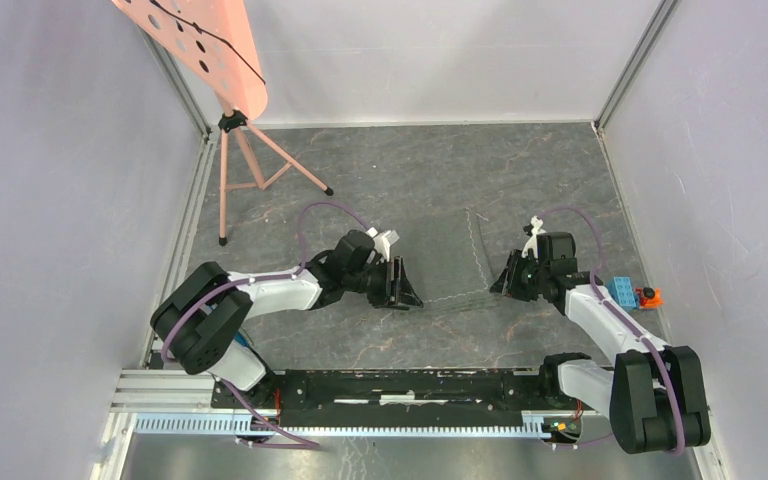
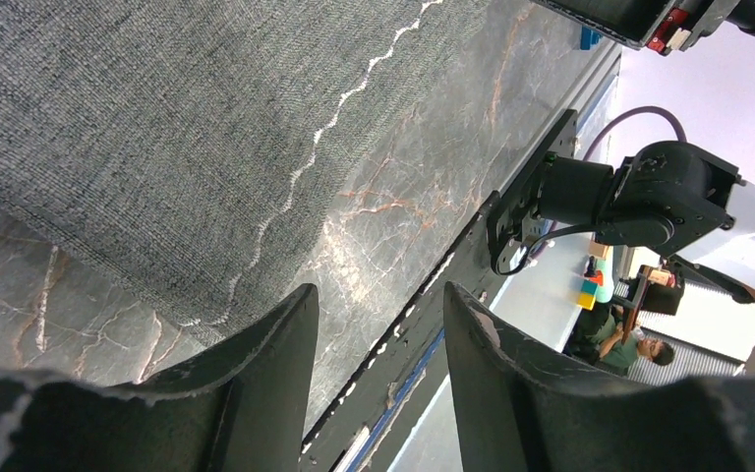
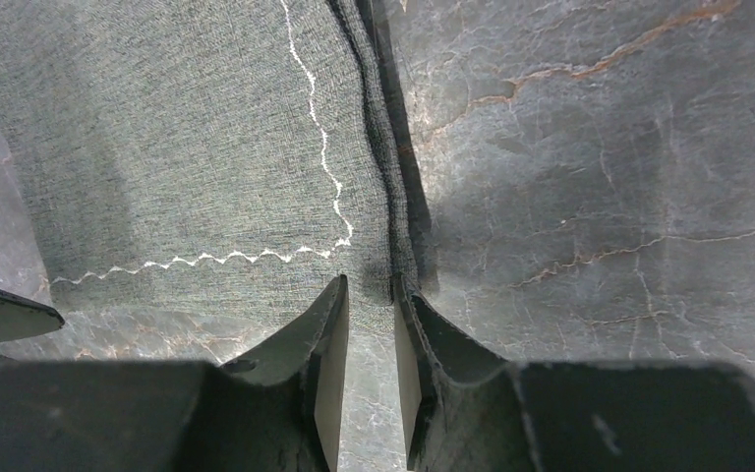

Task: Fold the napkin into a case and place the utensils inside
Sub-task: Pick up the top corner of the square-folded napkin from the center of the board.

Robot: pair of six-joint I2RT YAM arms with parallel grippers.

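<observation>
The napkin lies flat on the slate floor between my two grippers, its white zigzag stitching showing along its right and near edges. My left gripper is at its near left corner, partly open and empty; in the left wrist view the cloth lies beyond the gripper. My right gripper is at the near right corner. In the right wrist view the gripper has its jaws a narrow gap apart, straddling the thick right edge of the napkin. No utensils are in view.
A blue block with an orange part sits by the right wall. A pink stand on tripod legs occupies the back left corner. White walls enclose the floor. The arms' black base rail runs along the near edge.
</observation>
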